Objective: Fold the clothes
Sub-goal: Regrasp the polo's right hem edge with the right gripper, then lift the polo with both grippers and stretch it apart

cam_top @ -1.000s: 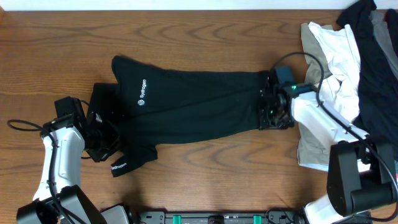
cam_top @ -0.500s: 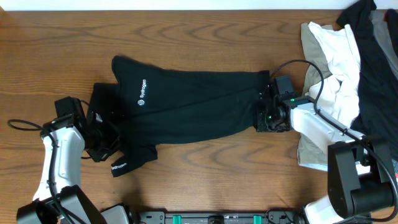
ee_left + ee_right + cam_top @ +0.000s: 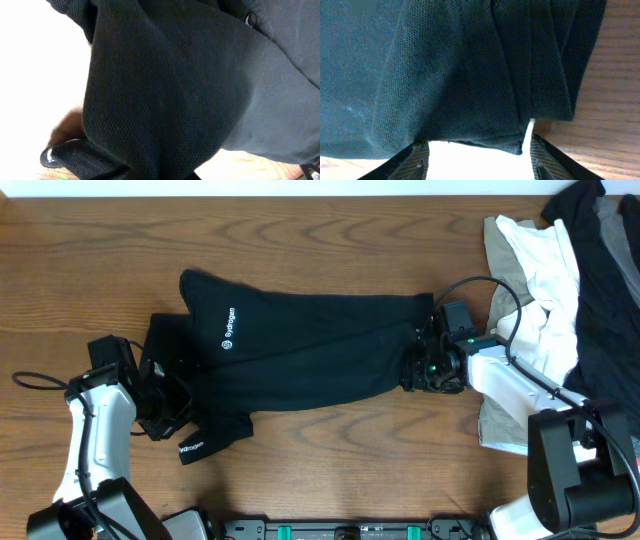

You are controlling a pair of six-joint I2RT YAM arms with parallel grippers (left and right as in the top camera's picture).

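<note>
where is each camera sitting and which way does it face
overhead: fixed above the table, looking straight down on the shirt; both arms show, left gripper and right gripper.
left wrist: on the left arm, pressed close to shirt fabric; own fingers hard to make out.
right wrist: on the right arm, facing the shirt's edge between its two spread fingers.
shared: all three see the shirt; overhead and right wrist also see the table.
</note>
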